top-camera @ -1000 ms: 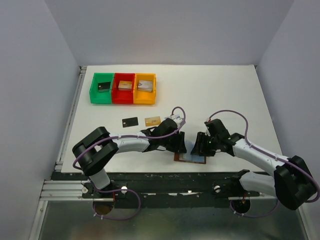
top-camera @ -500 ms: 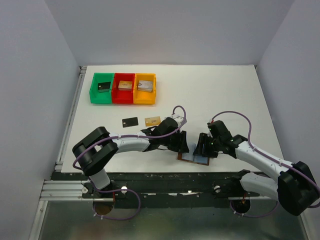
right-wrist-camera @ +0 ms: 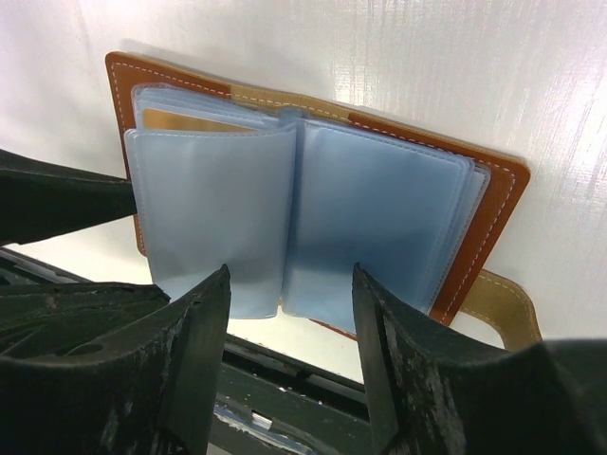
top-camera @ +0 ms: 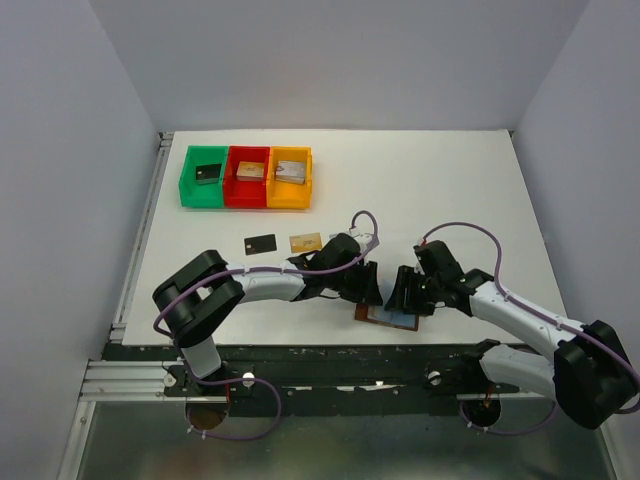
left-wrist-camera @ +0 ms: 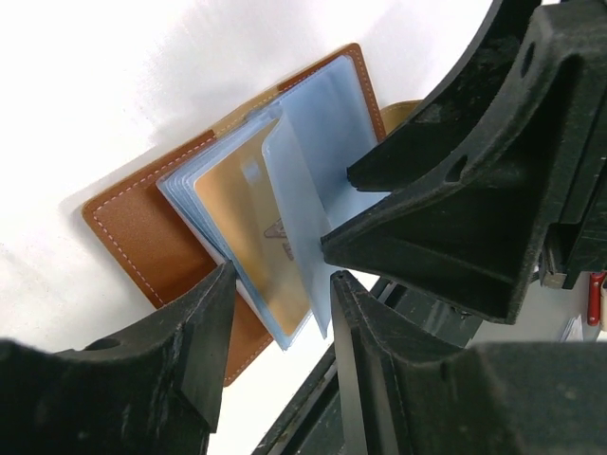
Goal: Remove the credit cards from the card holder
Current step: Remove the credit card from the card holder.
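1. The card-pulling step is, by my reading, partly done; the card holder (top-camera: pixel 388 318) is lying open on the table (top-camera: pixel 450 180) close to its near edge, between the two arms; a black card (top-camera: pixel 260 243) and a gold card (top-camera: pixel 305 241) are lying side by side on the bare surface, well apart from it.
2. The left gripper (left-wrist-camera: pixel 280 322) is hovering at the holder's edge with its jaws partly apart and gripping nothing; the corner of a pale blue sleeve (left-wrist-camera: pixel 294 204) is poking into the gap, and a second gold card (left-wrist-camera: pixel 248 227) is sitting in the pocket just behind it.
3. The right gripper (right-wrist-camera: pixel 289 322) is standing wider, straddling the lower edge of the sleeves near the fold and holding nothing; whether its tips are pressing the leather down, I cannot tell.
4. The next move is probably calling for the right arm to be steadying the holder while the left is pinching only the card's exposed edge, not the floppy sleeve, and drawing it along the pocket.
5. The table is showing white and matt; green (top-camera: pixel 205 176), red (top-camera: pixel 248 176) and orange (top-camera: pixel 290 177) bins are sitting in a row at the far left, each holding a small block; pale grey walls (top-camera: pixel 330 60) are closing in three sides.
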`<state>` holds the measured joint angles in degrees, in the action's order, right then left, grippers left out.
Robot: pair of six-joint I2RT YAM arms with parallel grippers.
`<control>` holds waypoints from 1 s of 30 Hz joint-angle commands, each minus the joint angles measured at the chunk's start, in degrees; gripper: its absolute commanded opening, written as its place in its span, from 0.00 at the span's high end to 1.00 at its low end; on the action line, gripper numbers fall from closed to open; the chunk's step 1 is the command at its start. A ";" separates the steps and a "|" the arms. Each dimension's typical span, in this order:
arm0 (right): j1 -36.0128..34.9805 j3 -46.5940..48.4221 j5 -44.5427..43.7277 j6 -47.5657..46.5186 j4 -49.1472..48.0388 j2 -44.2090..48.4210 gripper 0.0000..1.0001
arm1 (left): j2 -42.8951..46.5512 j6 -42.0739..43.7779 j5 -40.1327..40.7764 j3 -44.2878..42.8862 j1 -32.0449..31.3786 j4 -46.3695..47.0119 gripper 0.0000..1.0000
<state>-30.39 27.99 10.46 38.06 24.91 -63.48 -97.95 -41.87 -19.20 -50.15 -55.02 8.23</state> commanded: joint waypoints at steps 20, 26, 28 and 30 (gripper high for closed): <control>-0.28 -2.76 0.18 1.05 -0.03 2.14 0.38 | -1.54 -0.14 -4.44 -2.14 -0.96 4.43 0.78; -0.28 -2.24 -0.44 0.87 1.02 2.84 0.38 | -1.19 0.64 -3.48 -2.23 -0.96 2.76 0.96; -0.28 -1.97 -0.88 0.78 1.90 3.71 0.38 | -0.84 1.08 -2.25 -2.41 -0.96 1.18 1.00; -0.19 -1.53 -1.23 0.61 2.86 5.55 0.38 | 0.04 1.87 -0.50 -2.50 -0.96 -1.01 1.00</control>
<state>-30.39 26.70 10.46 38.96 25.02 -60.58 -98.70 -41.87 -21.54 -51.18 -55.51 10.74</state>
